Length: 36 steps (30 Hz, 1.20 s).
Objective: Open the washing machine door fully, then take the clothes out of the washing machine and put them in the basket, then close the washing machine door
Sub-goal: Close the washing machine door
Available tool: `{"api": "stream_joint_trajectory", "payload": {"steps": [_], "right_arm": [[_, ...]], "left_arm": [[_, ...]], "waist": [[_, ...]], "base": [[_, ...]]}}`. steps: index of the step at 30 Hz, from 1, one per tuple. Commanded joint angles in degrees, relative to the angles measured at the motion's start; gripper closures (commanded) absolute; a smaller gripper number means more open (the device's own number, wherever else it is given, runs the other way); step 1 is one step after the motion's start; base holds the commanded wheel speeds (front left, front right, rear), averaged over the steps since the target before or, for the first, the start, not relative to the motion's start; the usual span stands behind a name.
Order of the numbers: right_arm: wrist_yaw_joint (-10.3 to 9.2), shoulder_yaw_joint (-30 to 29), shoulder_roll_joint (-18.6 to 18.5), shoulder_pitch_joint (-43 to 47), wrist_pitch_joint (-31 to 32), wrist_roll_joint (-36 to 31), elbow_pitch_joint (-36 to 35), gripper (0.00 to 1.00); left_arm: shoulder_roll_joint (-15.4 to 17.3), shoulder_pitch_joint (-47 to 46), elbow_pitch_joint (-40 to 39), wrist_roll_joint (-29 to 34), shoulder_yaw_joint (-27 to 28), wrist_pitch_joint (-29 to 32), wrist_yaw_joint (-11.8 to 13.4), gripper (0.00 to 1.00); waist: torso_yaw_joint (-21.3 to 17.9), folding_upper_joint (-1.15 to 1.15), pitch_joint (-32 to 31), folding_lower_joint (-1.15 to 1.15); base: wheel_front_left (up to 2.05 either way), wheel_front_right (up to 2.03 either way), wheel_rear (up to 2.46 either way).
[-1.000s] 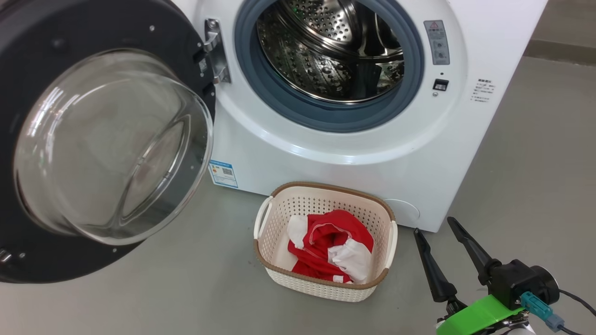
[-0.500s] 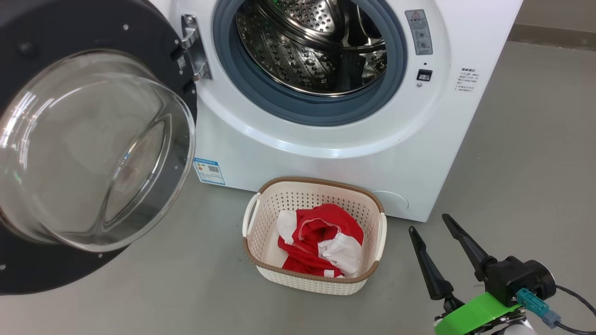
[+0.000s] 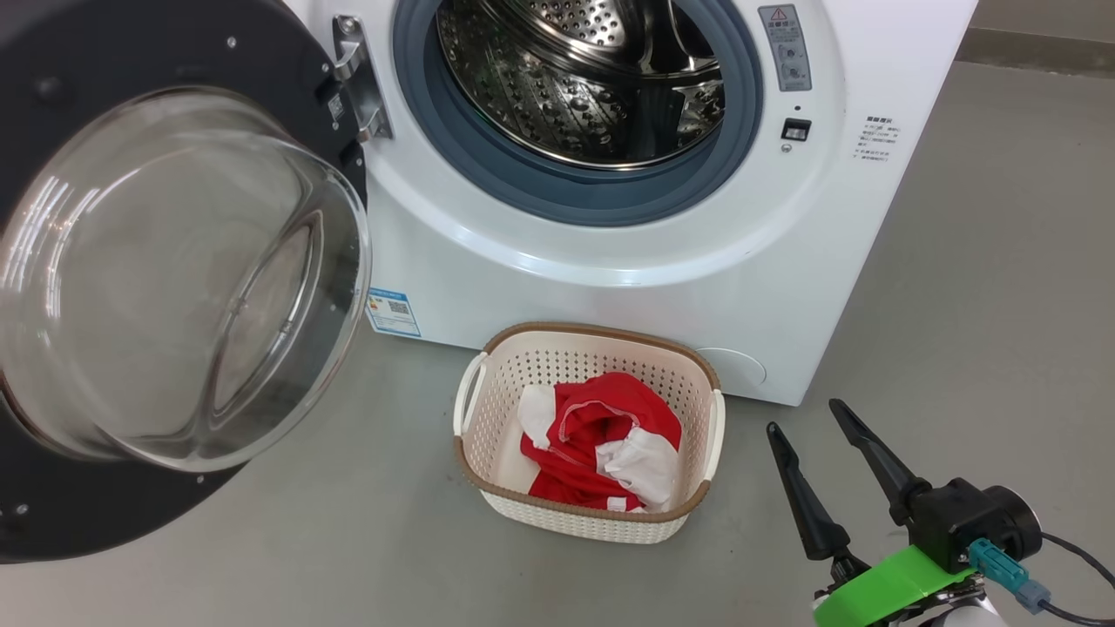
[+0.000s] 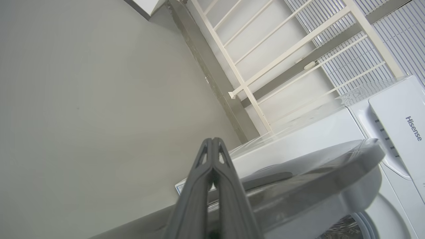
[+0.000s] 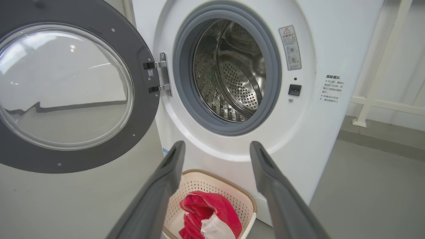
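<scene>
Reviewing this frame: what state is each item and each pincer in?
Round black-rimmed glass washing machine door: swung wide open.
Perforated steel washing machine drum: looks empty.
Cream perforated plastic basket: upright, partly filled.
Red-and-white fabric clothes: bunched inside that basket.
Left pincer: shut, empty.
Right pincer: open, empty.

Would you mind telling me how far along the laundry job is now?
Done: the washing machine door stands wide open, and the clothes lie in the basket; the drum looks empty. In hand: nothing, the right gripper is open and the left gripper shut, holding nothing. Remaining: closing the door.
</scene>
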Motion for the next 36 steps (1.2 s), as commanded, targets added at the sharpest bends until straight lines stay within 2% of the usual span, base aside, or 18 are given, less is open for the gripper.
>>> {"api": "stream_joint_trajectory", "payload": {"steps": [1,13,20,30,36], "right_arm": [[0.37,1.0,-0.3,-2.6,-0.4,0.0,-1.2,0.0],[0.37,0.4,0.6,-2.7,-0.4,-0.1,-0.9,0.0],[0.37,0.4,1.2,-2.3,-0.4,0.1,-0.7,0.0],[0.37,0.5,1.9,-2.2,-0.4,0.2,-0.7,0.0],[0.37,0.5,2.2,-2.2,-0.4,0.4,-0.7,0.0]], "left_arm": [[0.8,1.4,-0.6,-1.1,-0.7,1.8,-1.1,1.0],[-2.0,3.7,-5.3,-4.3,-2.0,6.9,-3.4,1.0],[-5.5,5.6,-10.7,-7.9,-1.3,10.4,-3.6,1.0],[-11.3,10.1,-22.6,-10.8,-1.2,15.8,-1.2,1.0],[-15.2,13.5,-31.2,-11.8,-1.7,18.5,1.2,1.0]], "waist": [[0.0,0.0,0.1,0.0],[0.7,0.0,-0.2,0.0],[0.9,0.0,-1.1,0.0],[0.6,0.0,-1.6,0.0],[-0.2,0.0,-1.8,0.0]], "base": [[0.0,0.0,0.0],[0.0,0.0,0.0],[0.0,0.0,0.0],[0.0,0.0,0.0],[0.0,0.0,0.0]]}}
